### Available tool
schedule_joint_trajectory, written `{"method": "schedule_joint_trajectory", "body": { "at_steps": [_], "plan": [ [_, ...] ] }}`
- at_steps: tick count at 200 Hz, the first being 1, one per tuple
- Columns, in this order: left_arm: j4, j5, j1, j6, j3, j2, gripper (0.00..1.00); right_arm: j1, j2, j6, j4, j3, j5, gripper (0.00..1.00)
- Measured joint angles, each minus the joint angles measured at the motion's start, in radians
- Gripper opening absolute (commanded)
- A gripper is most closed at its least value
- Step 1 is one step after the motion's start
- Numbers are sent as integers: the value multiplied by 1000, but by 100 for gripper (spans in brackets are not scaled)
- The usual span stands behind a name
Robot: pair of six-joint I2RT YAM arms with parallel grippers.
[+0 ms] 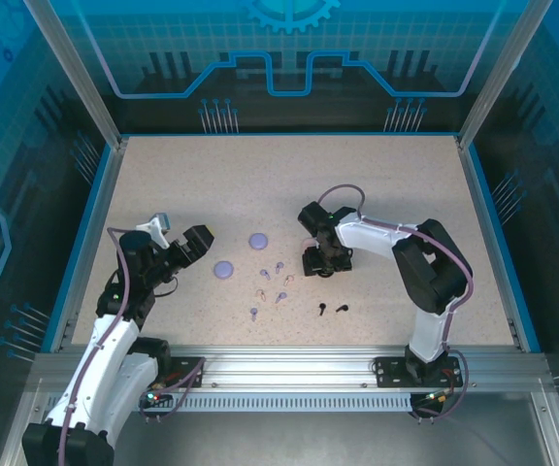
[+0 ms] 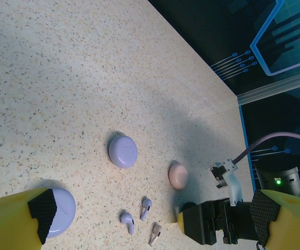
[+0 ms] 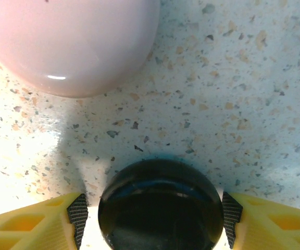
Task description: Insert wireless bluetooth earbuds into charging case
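- Two tiny black stemmed earbuds [image 1: 333,310] seen nearest, lying on speckled table [image 1: 212,175].
- Small lavender and pink earbuds [image 1: 272,282] scattered just beyond.
- Left gripper [image 1: 180,236] up off table, fingers wide apart, nothing held.
- Right gripper [image 3: 155,214] low at table, fingers apart around shiny round black case [image 3: 160,198]; thin gap seen at one pad.
- Case best centred and squeezed gently, so slipping is avoided.
- Round pink case [image 3: 66,41] just behind, not to be bumped.
- Lavender disc cases [image 1: 258,240] farther left.

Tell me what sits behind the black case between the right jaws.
A pink case, on the table just beyond the black case, apart from it. Its far part runs out of frame; anything beyond is hidden.
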Motion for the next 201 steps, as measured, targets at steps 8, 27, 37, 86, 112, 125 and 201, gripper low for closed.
{"method": "schedule_joint_trajectory", "body": {
  "at_steps": [8,27,37,86,112,125,201],
  "plan": [
    [0,0,0,0,0,0,99,3,4,0,-2,6,2,71],
    [0,0,0,1,0,0,99,11,16,-5,-3,24,6,70],
    [0,0,0,1,0,0,99,15,18,-7,-3,29,10,69],
    [0,0,0,3,0,0,99,19,39,-11,-11,51,23,65],
    [0,0,0,3,0,0,99,26,50,-19,-27,64,30,65],
    [-1,0,0,3,0,0,99,28,54,-24,-34,71,34,62],
    [-18,0,0,3,0,0,99,38,61,-63,-42,84,45,51]
  ]
}}
